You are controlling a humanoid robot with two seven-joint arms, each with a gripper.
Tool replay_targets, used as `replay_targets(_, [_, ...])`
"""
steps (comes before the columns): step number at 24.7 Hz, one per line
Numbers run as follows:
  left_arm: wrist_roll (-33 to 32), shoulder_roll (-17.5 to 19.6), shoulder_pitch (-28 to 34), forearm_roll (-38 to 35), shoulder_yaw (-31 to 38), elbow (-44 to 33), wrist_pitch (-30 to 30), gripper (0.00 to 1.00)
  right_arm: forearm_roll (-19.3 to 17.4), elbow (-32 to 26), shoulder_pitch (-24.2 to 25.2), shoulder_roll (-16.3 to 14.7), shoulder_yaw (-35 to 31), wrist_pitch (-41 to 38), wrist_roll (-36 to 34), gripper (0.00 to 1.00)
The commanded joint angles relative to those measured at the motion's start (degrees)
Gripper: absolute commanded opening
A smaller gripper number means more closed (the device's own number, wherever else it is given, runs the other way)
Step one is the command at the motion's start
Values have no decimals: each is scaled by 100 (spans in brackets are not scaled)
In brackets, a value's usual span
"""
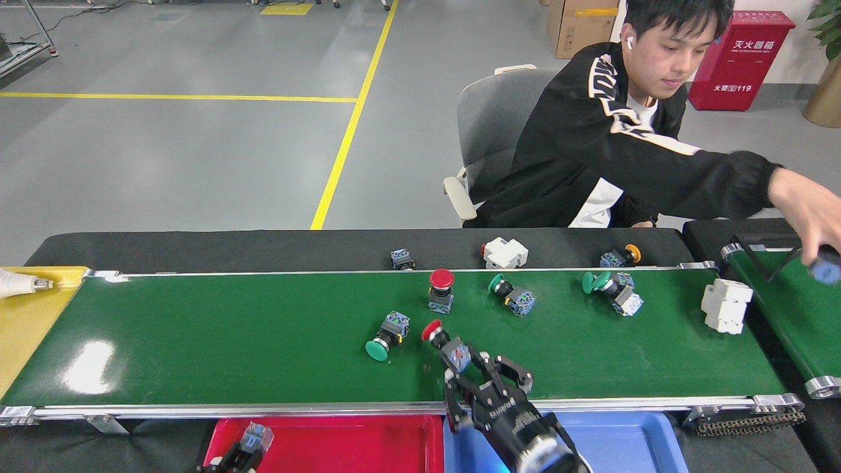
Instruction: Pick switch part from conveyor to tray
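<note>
The conveyor (197,341) is a wide green belt with silver rails. My right gripper (478,373) sits at the belt's near edge, shut on a red-capped switch part (445,343) that points up-left. Just below the rail lie a red tray (368,443) and a blue tray (624,440). My left gripper (244,452) shows only at the bottom edge over the red tray, shut on a switch part with a blue block (256,435). Loose on the belt are a green-capped part (384,335), an upright red one (441,289) and three more green ones (509,295) (611,290).
A white block (726,305) lies at the belt's right end. Small parts (504,253) rest on the black strip behind. A person's hand (811,213) reaches over the smaller right belt (788,322). A yellow tray (26,315) is at the left.
</note>
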Motion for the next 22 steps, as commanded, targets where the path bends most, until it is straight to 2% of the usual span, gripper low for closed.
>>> replay_targets(1, [68,-50,-6,17,-9,-58,-10,57,-14,-162,74,-1,1,-632,-35,39])
replay_targets(2, [68,-68,-24,26,-9,-58,-19,72,-5,-153,74,35,37,-650,0,46])
replay_targets(3, [68,-59,-41,26,-18,-58,-28,100,-5,-153,83,105,72,-650,17,68])
replay_targets(4, [68,-68,-41,26,-18,-58,-80,100,13,-153,92,254,107,-632,88,97])
replay_targets(6, [68,-103,-50,43,35,-58,-98,100,22,-145,92,413,107,-641,413,98])
replay_targets(8, [59,-322,-85,201,210,-58,-80,100,13,-145,66,448,98,-632,510,98])
replay_targets(10, [-2,-577,-208,298,588,-58,-63,100,13,-145,22,465,81,-606,518,98])
replay_targets(13, [-310,-903,-586,404,1265,-58,-54,100,13,-171,-75,536,-25,-26,510,98])
replay_targets(18, [-495,-885,-982,430,1828,-58,8,100,13,-189,-523,501,-833,1635,448,97])
replay_targets(22, [-495,-876,-999,413,1723,-58,60,100,-5,-197,-462,237,-1677,1811,184,99])
